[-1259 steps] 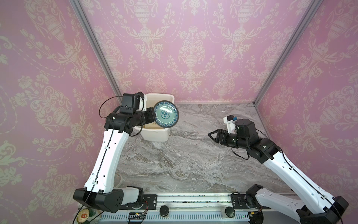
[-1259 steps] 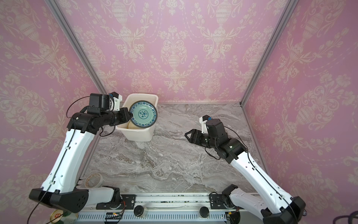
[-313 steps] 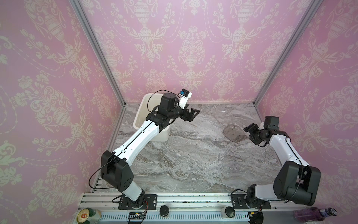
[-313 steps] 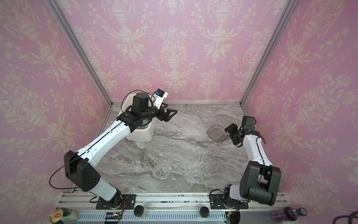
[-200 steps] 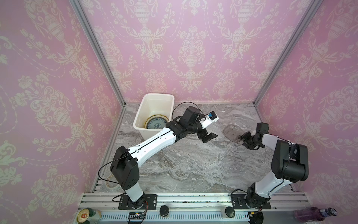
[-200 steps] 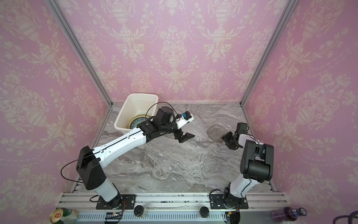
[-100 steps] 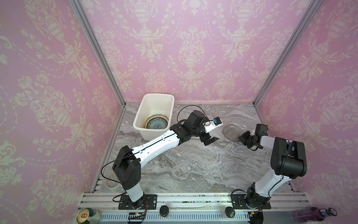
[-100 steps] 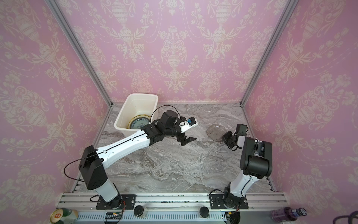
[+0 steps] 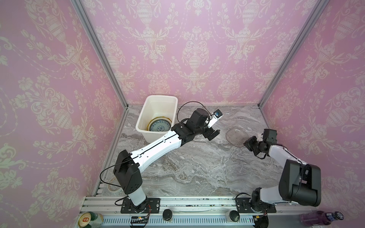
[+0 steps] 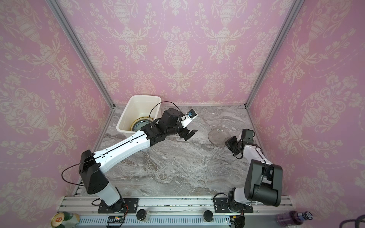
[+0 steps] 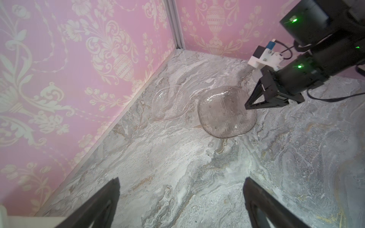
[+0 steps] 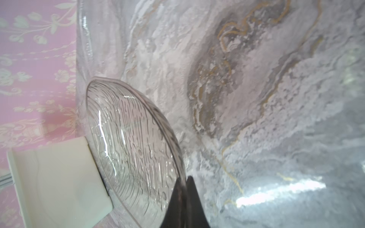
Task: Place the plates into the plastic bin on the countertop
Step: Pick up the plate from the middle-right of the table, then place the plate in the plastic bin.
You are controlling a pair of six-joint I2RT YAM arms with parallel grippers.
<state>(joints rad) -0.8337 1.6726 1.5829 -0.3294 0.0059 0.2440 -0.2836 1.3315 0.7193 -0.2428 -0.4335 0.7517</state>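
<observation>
The right end effector (image 9: 249,143) has just snapped shut on the rim of the smoky glass plate (image 9: 236,136), gripping the edge farthest from the plastic bin (image 9: 142,118). A second ago its jaws stood half apart. So this plate is gripped and, I'd say, ready to lift. The left end effector (image 9: 213,135) has swung out from the bin. It hangs wide open and empty between bin and plate. A clear glass plate (image 11: 170,104) lies a little nearer the bin, its rim close to the smoky one's, so lifting straight up looks safest. Bare table (image 9: 197,158) stretches toward the bin, though the left arm crosses it. The bin already holds a teal patterned plate (image 9: 159,126).
</observation>
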